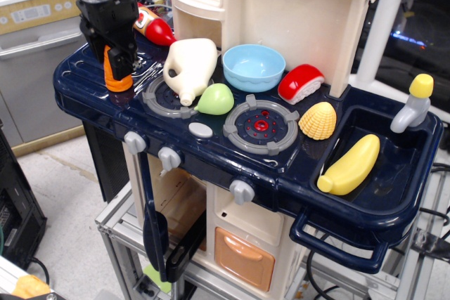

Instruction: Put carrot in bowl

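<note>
The black gripper (116, 61) is down over the carrot (112, 75) at the far left end of the dark blue bench (211, 156). Its fingers (125, 60) straddle the orange cone, covering most of it; only the left edge and the base peek out. Whether the fingers are actually pressing on it, I cannot tell from this angle. The carrot stands upright on the bench surface, just left of the left burner (165, 100).

The bowl (253, 67), light blue and open side up, sits at the back of the bench, well apart from the carrot. Between them lies a cream jug (190, 67), tipped forward with its spout over the left burner. A green pear (215, 100) rests just beside the jug's spout. A red-and-yellow bottle (155, 27) lies behind the gripper. To the right of the bowl there is a red-and-white piece (301, 83), then a yellow corn piece (318, 120) near the right burner (261, 126). A banana (349, 164) lies in the sink (394, 187).
</note>
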Motion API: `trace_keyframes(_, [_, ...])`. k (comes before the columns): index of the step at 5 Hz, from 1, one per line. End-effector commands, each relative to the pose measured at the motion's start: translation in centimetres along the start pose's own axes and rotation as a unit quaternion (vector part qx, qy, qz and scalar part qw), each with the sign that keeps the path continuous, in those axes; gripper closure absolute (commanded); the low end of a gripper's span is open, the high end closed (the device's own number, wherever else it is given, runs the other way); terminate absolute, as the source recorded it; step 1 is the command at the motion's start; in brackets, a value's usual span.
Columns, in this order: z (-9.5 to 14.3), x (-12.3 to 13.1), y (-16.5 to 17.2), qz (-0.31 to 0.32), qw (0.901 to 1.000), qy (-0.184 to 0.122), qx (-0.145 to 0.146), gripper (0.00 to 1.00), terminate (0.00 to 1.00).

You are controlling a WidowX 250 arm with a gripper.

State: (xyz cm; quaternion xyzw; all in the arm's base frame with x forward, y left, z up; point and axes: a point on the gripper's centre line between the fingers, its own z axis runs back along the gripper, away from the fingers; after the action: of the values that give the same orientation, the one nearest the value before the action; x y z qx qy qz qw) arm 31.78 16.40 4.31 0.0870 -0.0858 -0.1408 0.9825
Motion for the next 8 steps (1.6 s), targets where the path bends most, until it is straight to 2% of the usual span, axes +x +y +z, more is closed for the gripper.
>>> trace_keyframes(1, [2.1, 1.2, 0.3, 0.026, 0.9994, -0.019, 0.013, 1.0, 0.0])
trace_keyframes(2, [5.9, 2.9, -2.1, 0.064, 0.9976, -0.023, 0.015, 1.0, 0.0])
trace_keyframes(3, [8.6, 5.0, -5.0, 0.081, 0.9956, -0.039, 0.026, 1.0, 0.0])
trace_keyframes(4, [9.4, 6.8, -7.1, 0.091, 0.9927, -0.074, 0.028, 1.0, 0.0])
trace_keyframes(5, [9.5, 8.7, -8.7, 0.085, 0.9883, -0.111, 0.061, 1.0, 0.0])
trace_keyframes(7, [7.8, 11.0, -9.4, 0.092, 0.9718, -0.194, 0.097, 1.0, 0.0])
trace_keyframes(8, [7.0, 11.3, -8.8, 0.103, 0.9642, -0.221, 0.104, 0.0, 0.0])
